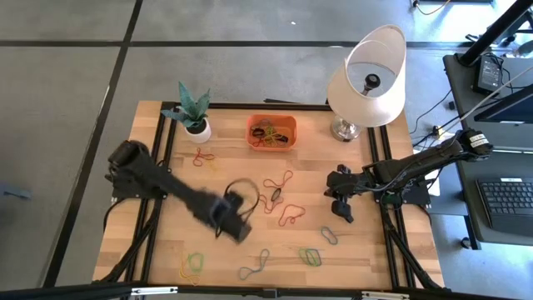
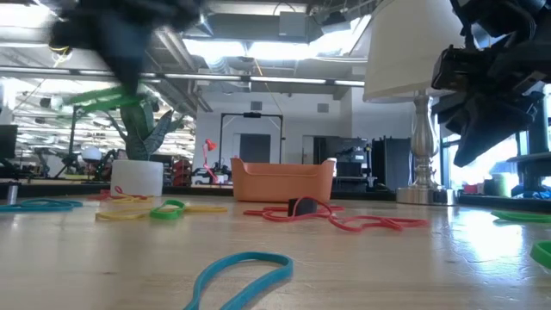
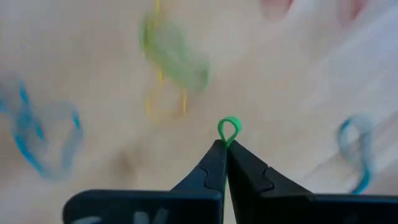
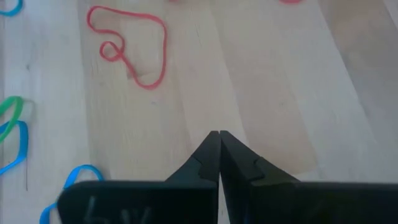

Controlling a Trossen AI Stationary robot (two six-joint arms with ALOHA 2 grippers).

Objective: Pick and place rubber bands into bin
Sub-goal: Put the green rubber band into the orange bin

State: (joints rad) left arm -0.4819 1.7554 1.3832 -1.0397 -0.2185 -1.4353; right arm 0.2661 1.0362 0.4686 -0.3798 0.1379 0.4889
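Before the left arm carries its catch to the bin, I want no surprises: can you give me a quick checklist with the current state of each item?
1. Left gripper shut on a green band: ok, a small loop sticks out between the jaws.
2. Only one band caught: ok in the left wrist view.
3. Bin upright with room: ok, it holds some bands but is not full.
4. Path to the bin clear of the plant and lamp: ok, both stand off to the sides.
5. Right gripper out of the way: ok, shut and empty at the table's right side.
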